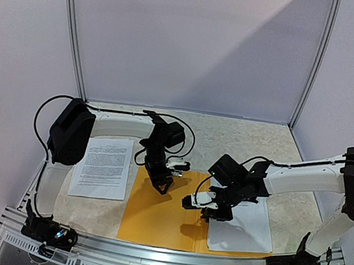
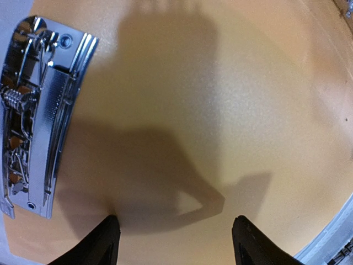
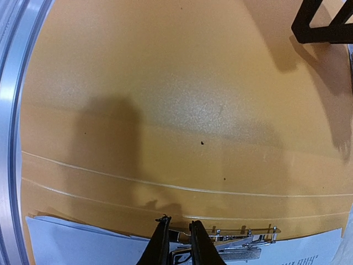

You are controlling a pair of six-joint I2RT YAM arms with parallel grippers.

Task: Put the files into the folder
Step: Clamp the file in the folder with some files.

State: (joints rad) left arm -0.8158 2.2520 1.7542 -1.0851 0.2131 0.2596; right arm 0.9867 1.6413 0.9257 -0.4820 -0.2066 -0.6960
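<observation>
Right jaws are drawn nearly together over the metal clip [image 3: 237,254] by the files [image 3: 83,245] — whether anything is gripped cannot be told. Left jaws are spread open above the folder [image 2: 220,83].

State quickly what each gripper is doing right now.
Left gripper: open, empty, over the folder.
Right gripper: nearly shut at the clip; whether it grips anything cannot be told.
</observation>
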